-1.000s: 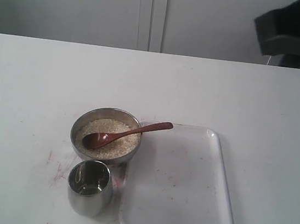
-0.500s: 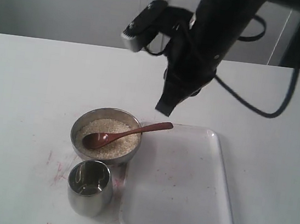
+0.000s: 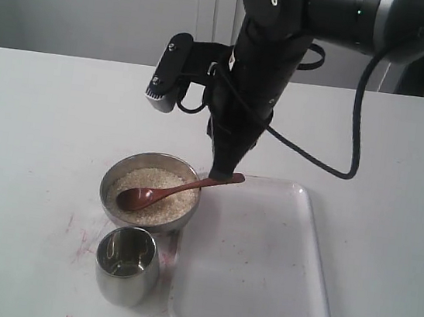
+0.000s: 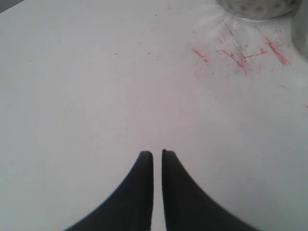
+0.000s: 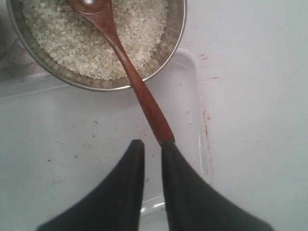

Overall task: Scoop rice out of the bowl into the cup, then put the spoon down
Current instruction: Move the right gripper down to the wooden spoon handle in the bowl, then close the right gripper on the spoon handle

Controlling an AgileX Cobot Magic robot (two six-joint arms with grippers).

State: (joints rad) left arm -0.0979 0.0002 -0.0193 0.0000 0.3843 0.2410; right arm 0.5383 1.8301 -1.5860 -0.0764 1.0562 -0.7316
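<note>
The steel bowl (image 3: 109,180) holds off-white rice (image 3: 154,178), and the wooden spoon (image 3: 168,192) lies with its head in the grains and its handle out over the rim toward the tray. The steel cup (image 3: 127,268) stands just in front of the bowl. My right gripper (image 3: 224,174) hangs tip-down well above the handle's end. In the right wrist view the spoon (image 5: 139,91) runs from the rice (image 5: 62,43) in the bowl (image 5: 174,38) to one finger of the gripper (image 5: 152,143); the jaws stand nearly together with nothing between them. The left gripper (image 4: 157,153) is slightly open over bare table.
A white plastic tray (image 3: 260,266) lies right of the bowl and cup, its corner under the spoon handle. Red marks stain the table (image 4: 236,53) near the bowl (image 4: 250,9). The right arm's cable loops over the far table.
The right arm swung in from the upper right and has dropped lower, bringing its gripper tip down to some way above the end of the spoon handle. Bowl, cup, spoon and tray have not moved.
</note>
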